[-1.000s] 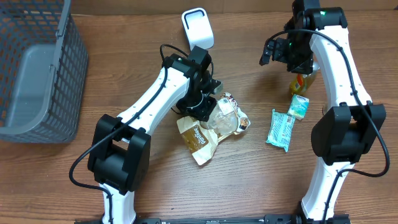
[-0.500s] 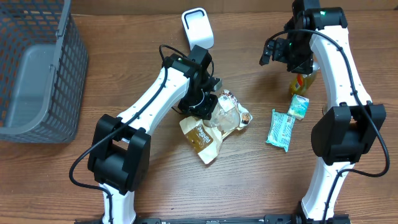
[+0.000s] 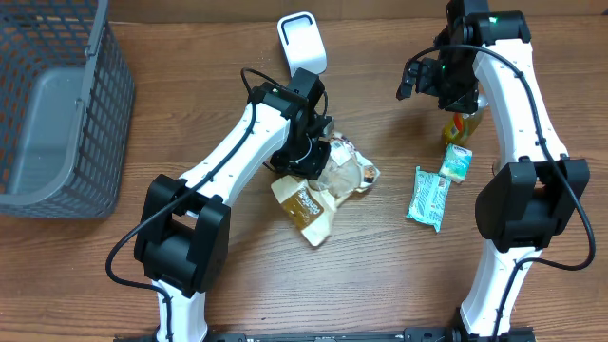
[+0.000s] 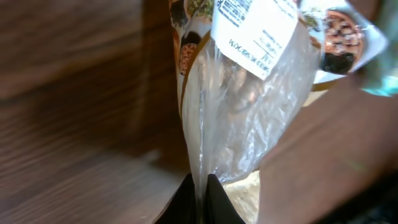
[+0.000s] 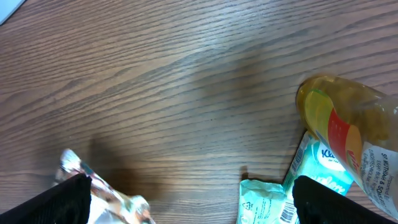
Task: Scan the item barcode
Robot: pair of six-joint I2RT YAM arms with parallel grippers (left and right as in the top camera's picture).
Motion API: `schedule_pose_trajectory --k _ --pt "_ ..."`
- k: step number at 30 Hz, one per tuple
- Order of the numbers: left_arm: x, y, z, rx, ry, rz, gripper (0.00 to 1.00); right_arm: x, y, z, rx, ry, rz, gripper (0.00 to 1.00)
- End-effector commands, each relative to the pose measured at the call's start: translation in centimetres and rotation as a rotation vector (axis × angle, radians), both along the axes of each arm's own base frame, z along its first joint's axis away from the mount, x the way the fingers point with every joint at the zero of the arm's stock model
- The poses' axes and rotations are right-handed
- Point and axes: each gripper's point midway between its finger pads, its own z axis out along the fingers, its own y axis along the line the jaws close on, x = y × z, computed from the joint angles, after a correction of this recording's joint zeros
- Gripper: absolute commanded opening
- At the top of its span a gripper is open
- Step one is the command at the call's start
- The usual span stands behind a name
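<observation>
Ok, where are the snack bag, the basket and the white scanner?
snack bag (image 3: 347, 176), overhead view, its clear crinkly middle.
basket (image 3: 112, 123), overhead view, its mesh side wall.
white scanner (image 3: 302, 43), overhead view, its white face.

I see left gripper (image 4: 199, 194) at bottom centre of frame: two dark fingertips pressed together, thin clear film pinched between them. Snack bag (image 4: 242, 106) runs up from pinch point, fanning wider toward top. Film creased, glossy, contents blurred. White label (image 4: 254, 32) sits on upper part of bag, print inverted from my view, too soft to read fully. Printed panel with round dark biscuit pictures at top right. Wooden table (image 4: 74, 124) behind, out of focus.
</observation>
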Motion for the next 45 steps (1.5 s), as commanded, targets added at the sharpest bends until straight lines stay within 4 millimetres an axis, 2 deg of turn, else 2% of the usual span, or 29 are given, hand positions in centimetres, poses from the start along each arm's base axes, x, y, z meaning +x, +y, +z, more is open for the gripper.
schedule_pose_trajectory --k 1,8,17,27,29,30,32,33,37,40,45 --pt "2.3 2.7 -0.6 0.184 -0.121 0.020 0.04 0.5 0.1 1.5 0.007 -0.047 0.004 1.00" --pt "2.7 2.9 -0.6 0.195 -0.153 -0.045 0.04 0.5 0.1 1.5 0.007 -0.047 0.004 1.00" --pt "2.0 1.9 -0.5 0.135 -0.132 -0.115 0.04 0.5 0.1 1.5 0.007 -0.047 0.004 1.00" --pt "1.8 2.1 -0.8 0.142 -0.136 -0.168 0.05 0.5 0.1 1.5 0.007 -0.047 0.004 1.00" --pt "1.8 2.1 -0.8 0.142 -0.136 -0.167 0.10 0.5 0.1 1.5 0.007 -0.047 0.004 1.00" --pt "1.8 2.1 -0.8 0.142 -0.136 -0.166 0.18 0.5 0.1 1.5 0.007 -0.047 0.004 1.00" --pt "1.9 2.1 -0.8 0.140 -0.140 -0.166 0.43 0.5 0.1 1.5 0.007 -0.047 0.004 1.00" --pt "1.9 2.1 -0.8 0.139 -0.140 -0.165 0.49 0.5 0.1 1.5 0.007 -0.047 0.004 1.00" --pt "2.1 2.0 -0.8 0.137 -0.148 -0.164 0.51 0.5 0.1 1.5 0.007 -0.047 0.004 1.00" --pt "2.2 2.0 -0.5 0.137 -0.150 -0.164 0.63 0.5 0.1 1.5 0.007 -0.047 0.004 1.00" --pt "3.0 1.6 1.1 0.126 -0.179 -0.156 0.69 0.5 0.1 1.5 0.007 -0.047 0.004 1.00"
